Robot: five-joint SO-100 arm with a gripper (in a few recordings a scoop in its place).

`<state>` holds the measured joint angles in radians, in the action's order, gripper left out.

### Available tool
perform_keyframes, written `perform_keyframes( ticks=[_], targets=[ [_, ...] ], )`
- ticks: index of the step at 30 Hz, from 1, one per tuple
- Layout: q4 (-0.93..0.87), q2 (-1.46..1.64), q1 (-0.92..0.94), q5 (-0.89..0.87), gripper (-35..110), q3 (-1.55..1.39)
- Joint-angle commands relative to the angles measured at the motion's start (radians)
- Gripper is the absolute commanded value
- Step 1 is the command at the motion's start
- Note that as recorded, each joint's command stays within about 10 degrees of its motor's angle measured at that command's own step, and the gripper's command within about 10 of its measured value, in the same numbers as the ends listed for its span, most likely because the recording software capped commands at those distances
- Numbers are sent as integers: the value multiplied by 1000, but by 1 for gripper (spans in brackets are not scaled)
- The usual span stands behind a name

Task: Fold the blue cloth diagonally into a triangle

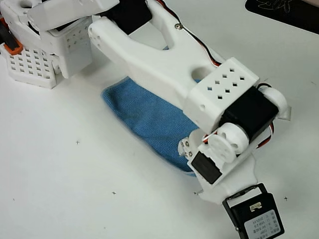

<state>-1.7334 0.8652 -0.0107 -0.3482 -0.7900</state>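
Note:
The blue cloth (144, 117) lies on the white table in the middle of the overhead view, stretching from the upper left to the lower right, and the white arm covers its right part. A rounded cloth edge shows at the left, and the lower end reaches under the wrist. My gripper (227, 181) sits at the cloth's lower right end beneath the wrist motor and a black camera module (254, 216). Its fingers are hidden, so I cannot see whether they hold the cloth.
The arm's white perforated base (35, 64) with an orange part stands at the top left. A dark flat object (284, 12) lies at the top right corner. Small cross marks dot the bare white table (75, 189) at the lower left.

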Motion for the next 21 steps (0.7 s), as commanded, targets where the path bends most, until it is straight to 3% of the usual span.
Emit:
perform_keyframes(
  ticks=[1, 13, 21],
  targets=[
    [-17, 55, -23, -11, 38, 75],
    [-17, 40, -57, -20, 31, 117],
    [-17, 44, -57, -8, 18, 118]
  ],
)
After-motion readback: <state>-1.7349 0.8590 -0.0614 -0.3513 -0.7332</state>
